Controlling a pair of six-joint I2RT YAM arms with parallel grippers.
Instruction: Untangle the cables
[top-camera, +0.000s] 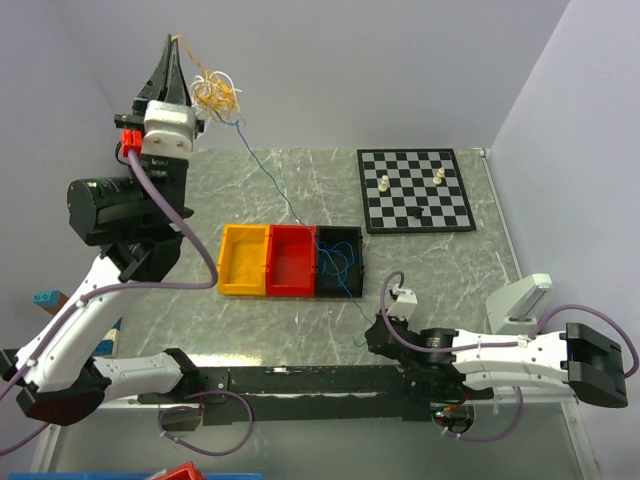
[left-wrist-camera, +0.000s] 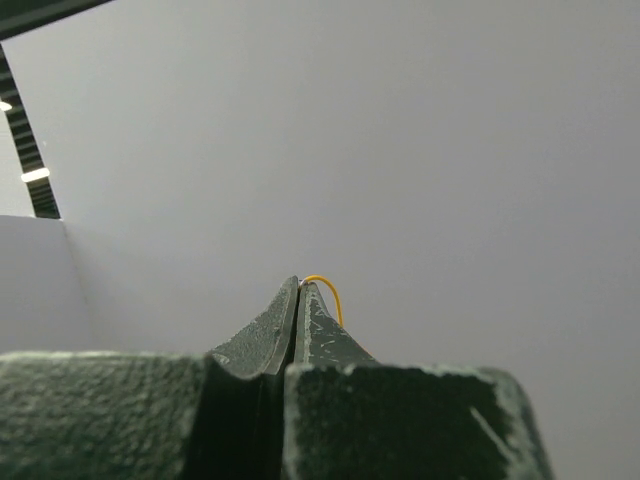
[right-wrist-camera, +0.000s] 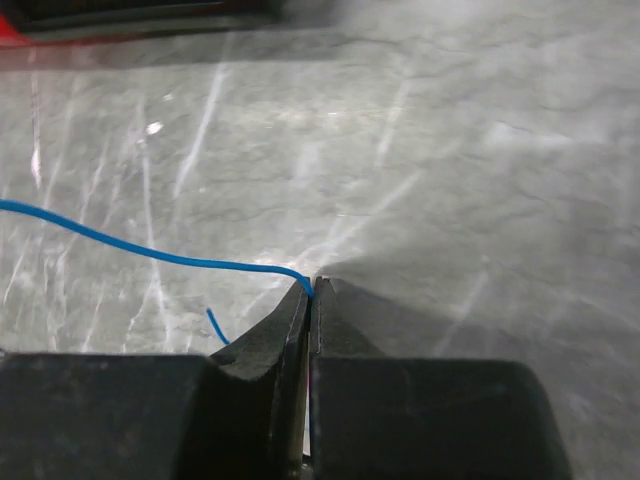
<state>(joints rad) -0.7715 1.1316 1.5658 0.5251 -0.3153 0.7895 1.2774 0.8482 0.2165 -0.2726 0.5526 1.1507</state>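
Note:
The cables' clump, yellow-orange and white loops, hangs in the air at the back left, just beside my raised left gripper. In the left wrist view that gripper is shut on a yellow-orange cable. One blue cable runs slack from the clump down across the black bin to my right gripper low over the table. Its jaws are shut on this blue cable. More blue cable lies coiled inside the black bin.
A yellow bin and a red bin stand in a row left of the black one at mid-table. A chessboard with a few pieces lies at the back right. Walls close in behind and on both sides.

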